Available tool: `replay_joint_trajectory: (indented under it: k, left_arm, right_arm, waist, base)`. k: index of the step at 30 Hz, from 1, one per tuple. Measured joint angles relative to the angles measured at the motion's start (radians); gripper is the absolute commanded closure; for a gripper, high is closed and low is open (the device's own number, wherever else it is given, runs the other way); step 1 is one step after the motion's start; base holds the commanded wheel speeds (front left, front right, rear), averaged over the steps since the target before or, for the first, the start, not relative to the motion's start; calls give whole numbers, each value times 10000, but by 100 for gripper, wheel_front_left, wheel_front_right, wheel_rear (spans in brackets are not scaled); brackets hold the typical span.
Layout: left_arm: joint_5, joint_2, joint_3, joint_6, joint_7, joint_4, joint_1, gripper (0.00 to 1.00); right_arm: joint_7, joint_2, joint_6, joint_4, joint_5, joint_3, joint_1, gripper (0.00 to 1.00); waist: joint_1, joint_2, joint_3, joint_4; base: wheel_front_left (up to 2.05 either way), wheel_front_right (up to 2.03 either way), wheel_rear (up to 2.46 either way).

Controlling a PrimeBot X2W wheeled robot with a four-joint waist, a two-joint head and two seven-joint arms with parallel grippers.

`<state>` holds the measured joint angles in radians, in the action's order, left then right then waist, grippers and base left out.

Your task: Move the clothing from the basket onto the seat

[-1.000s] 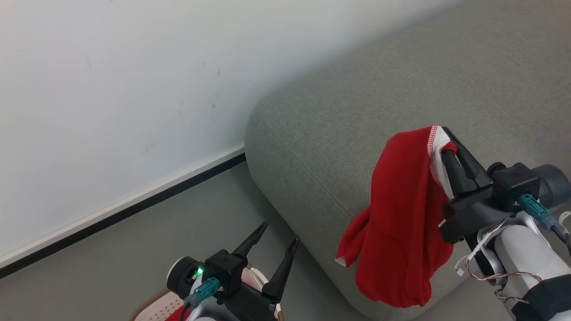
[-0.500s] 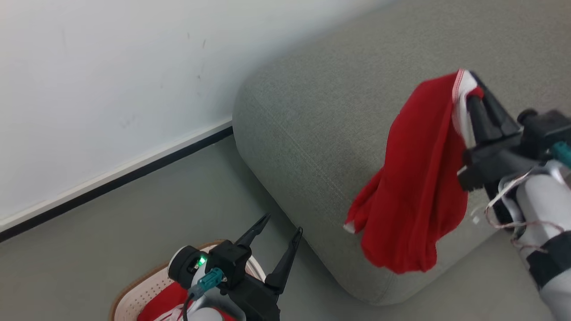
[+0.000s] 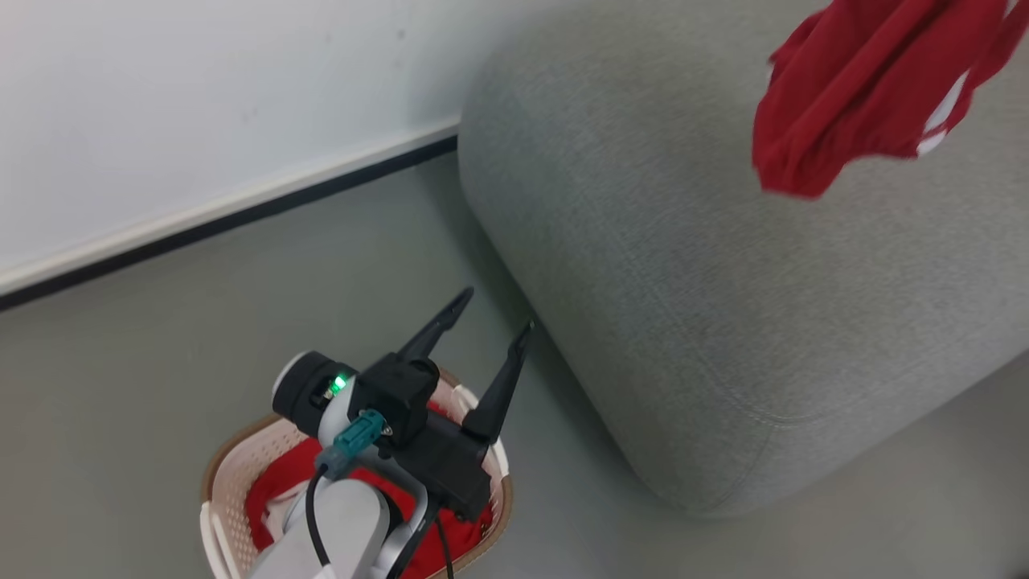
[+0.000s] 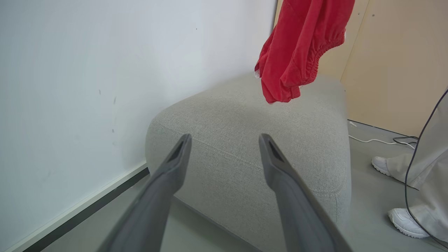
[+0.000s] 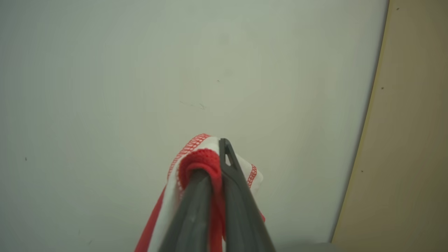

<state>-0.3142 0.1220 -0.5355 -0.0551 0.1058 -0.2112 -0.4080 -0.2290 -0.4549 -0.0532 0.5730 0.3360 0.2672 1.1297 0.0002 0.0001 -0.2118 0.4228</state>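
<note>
The right claw point(image 5: 212, 159), clenched on a garment point(image 3: 852, 104) dangling below it (left claw point(image 3: 498, 310) gapes empty), may lose that thin hem pinch before the sofa point(image 3: 683, 281) lies squarely beneath.

Light is diffuse and even in all views; no hard shadows or glare are seen. In the head view a soft shadow is cast on the floor point(image 3: 161, 362) at the foot of the seat point(image 3: 723, 322); the picture is slightly smeared, most at the clothing point(image 3: 852, 88) edges. A green indicator light point(image 3: 338, 383) is seen glowing. In the left wrist view the left gripper point(image 4: 224, 140) is rendered soft toward the bottom edge and the wall point(image 4: 87, 70) is bright. In the right wrist view the wall is rendered dim and greenish, darker at the corners; the right gripper point(image 5: 213, 157) is defocused low down, while the trim stitching is sharp.
</note>
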Motion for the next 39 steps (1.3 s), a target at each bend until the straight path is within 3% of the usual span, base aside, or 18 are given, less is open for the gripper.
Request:
replay_joint_trajectory:
  k: [8,15,27,39]
  left_arm:
    - [132,75,4,21,-303,552,-528,0]
    - [244,163,13,15,-485,890,-865,0]
    - [301,525,316,115,-690,1342,-1034,0]
    - [359,596,232,117,-936,1507,-1319,0]
  right_arm:
    - [169,-886,2,1223,247,-727,1354,100]
    - [169,-1264,6,1875,240,-842,2086,100]
    - [13,-1095,151,2738,-36,-702,2865,100]
    - [-115,-353,102,4472,-31,-476,1997,100]
  waist:
    - [0,1,-941,-790]
    - [-1,1,-1742,-1484]
    - [-1,1,-2913,-2019]
    - [-2,0,-3687,-1896]
  base:
    - [0,0,0]
    - [0,0,0]
    - [0,0,0]
    - [0,0,0]
